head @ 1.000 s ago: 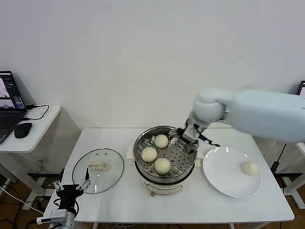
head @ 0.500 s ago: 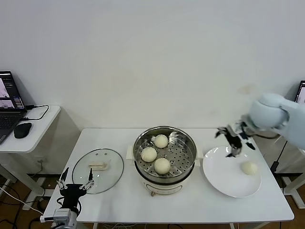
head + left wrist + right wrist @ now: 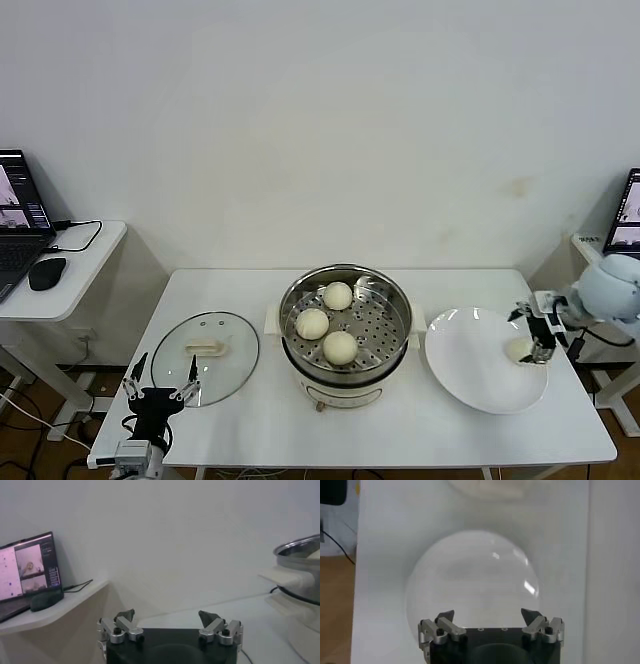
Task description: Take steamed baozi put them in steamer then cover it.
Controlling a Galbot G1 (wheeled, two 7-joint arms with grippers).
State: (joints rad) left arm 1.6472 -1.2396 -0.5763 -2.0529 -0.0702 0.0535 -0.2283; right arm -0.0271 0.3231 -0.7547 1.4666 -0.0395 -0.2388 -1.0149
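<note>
Three steamed baozi (image 3: pixel 339 346) sat in the steamer (image 3: pixel 346 322); right of it, the right gripper (image 3: pixel 536 333) hung with jaws spread, empty, over the plate's (image 3: pixel 470 375) last bun (image 3: pixel 517 349), apparently to grasp it. The left gripper (image 3: pixel 158 382) waited unclenched near the lid (image 3: pixel 206 357).

1. White counter (image 3: pixel 250 420), rectangular.
2. At its centre, the steamer (image 3: pixel 346 345) in a white base.
3. Left of that, a glass lid (image 3: pixel 206 356) lying flat.
4. Right, a white plate (image 3: pixel 470 370).
</note>
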